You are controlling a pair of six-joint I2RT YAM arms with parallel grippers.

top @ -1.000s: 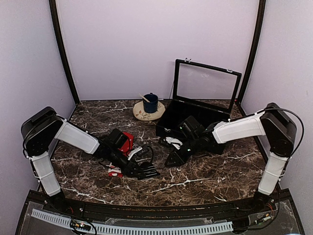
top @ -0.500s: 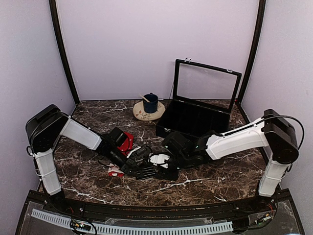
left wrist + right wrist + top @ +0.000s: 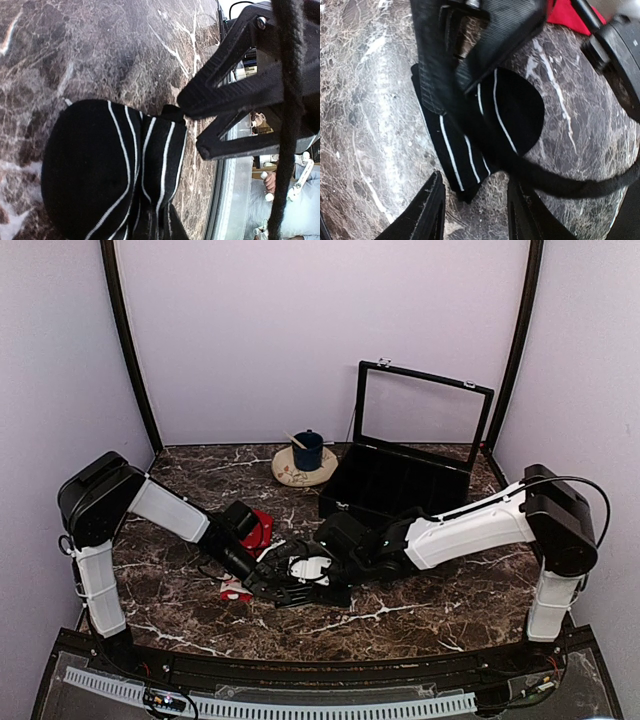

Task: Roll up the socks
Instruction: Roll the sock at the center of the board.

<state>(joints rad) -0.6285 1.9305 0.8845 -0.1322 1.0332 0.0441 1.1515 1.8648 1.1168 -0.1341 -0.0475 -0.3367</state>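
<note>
While the left tool (image 3: 190, 126) is keeping its jaws pinched narrow on a small tuck of the black sock (image 3: 100, 165), the right tool (image 3: 475, 186) is finishing a short move over the bench (image 3: 430, 605). A second ago it was hanging just in front of the box (image 3: 400, 485), a little to the right, and it is now standing beside the left tool, a little toward the near edge from the bench's middle. Its fingers are standing apart, straddling the striped end of the black sock from above, and nothing is being held between them. The black sock is lying on the marble, doubled over on itself, its rounded end pointing away from the pinched tuck. The red sock (image 3: 258, 530) is lying apart toward the left edge, partly hidden behind the left arm (image 3: 175, 515), and neither tool is touching it. In judgement, the work is passing from a one-sided hold to two-handed handling, with one tool anchoring the fabric and the other coming in for the free end. Rolling proper is not yet showing, since no tight coil is appearing in either wrist view. The risk ahead is crowding, as both tools are working nearly in contact over one small piece of cloth.
</note>
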